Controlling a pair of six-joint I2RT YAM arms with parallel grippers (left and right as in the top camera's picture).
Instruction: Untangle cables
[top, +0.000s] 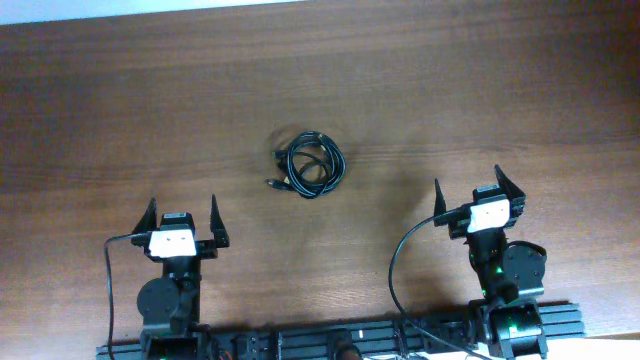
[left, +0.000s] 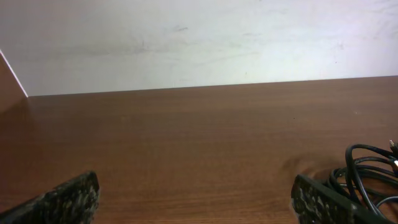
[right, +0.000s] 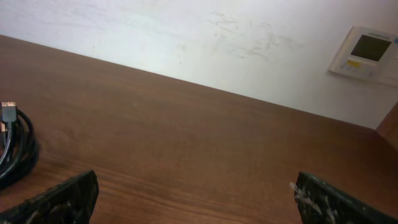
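The cables (top: 308, 163) lie as a small coiled bundle of thin black cords with metal-tipped plugs, at the middle of the wooden table. The bundle shows at the right edge of the left wrist view (left: 367, 171) and at the left edge of the right wrist view (right: 13, 149). My left gripper (top: 182, 210) is open and empty, near the front left, well short of the bundle. My right gripper (top: 468, 187) is open and empty, to the right of the bundle. Both sets of fingers are spread wide over bare wood (left: 196, 199) (right: 196, 196).
The wooden table (top: 120, 90) runs to a white wall at the back. A white wall panel with a small screen (right: 367, 50) hangs at the far right. Thick black arm cables (top: 400, 262) loop by the right arm base.
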